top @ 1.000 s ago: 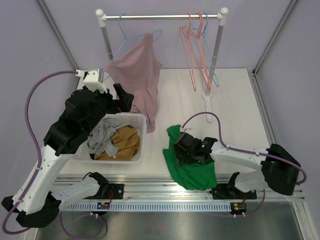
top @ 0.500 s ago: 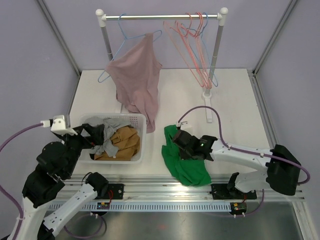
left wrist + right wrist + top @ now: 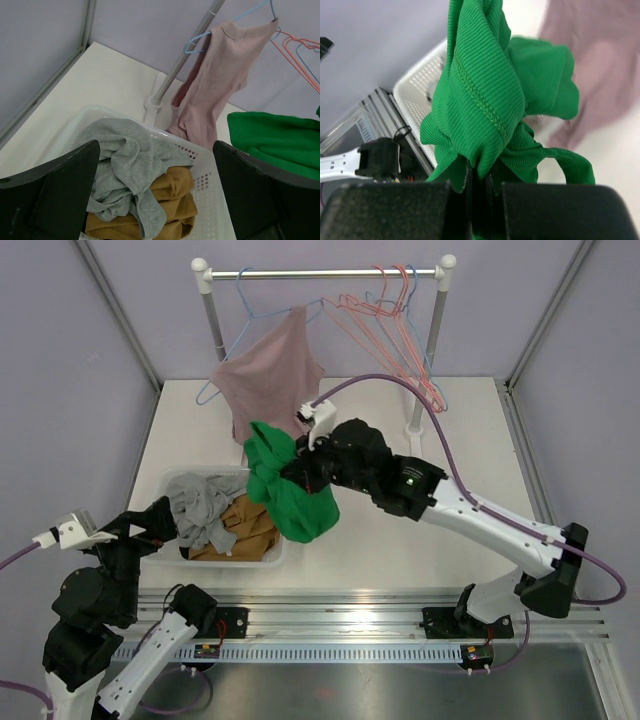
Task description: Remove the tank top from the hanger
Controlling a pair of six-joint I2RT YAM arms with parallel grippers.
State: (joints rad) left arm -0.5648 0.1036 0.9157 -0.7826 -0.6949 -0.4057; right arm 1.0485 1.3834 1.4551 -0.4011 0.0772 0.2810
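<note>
One clamped, one spread wide. Pinches bunched green garment [image 3: 480,100] in right gripper [image 3: 479,176], lifted over right edge of white basket [image 3: 190,476]. Holds left gripper [image 3: 156,170] with fingers apart, grasping nothing, by basket's near-left side, facing grey clothes [image 3: 200,515] and tan clothes [image 3: 245,528]. Further back: pink tank top [image 3: 275,380] draped on blue hanger [image 3: 203,395] on rail [image 3: 320,274], just behind green garment.

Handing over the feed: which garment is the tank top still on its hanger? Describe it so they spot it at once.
Follow the rail across the back of the table to its left end. A dusty-pink tank top hangs there from a blue hanger; the right-end hangers are bare, and the green garment is bunched in the right claw.
</note>
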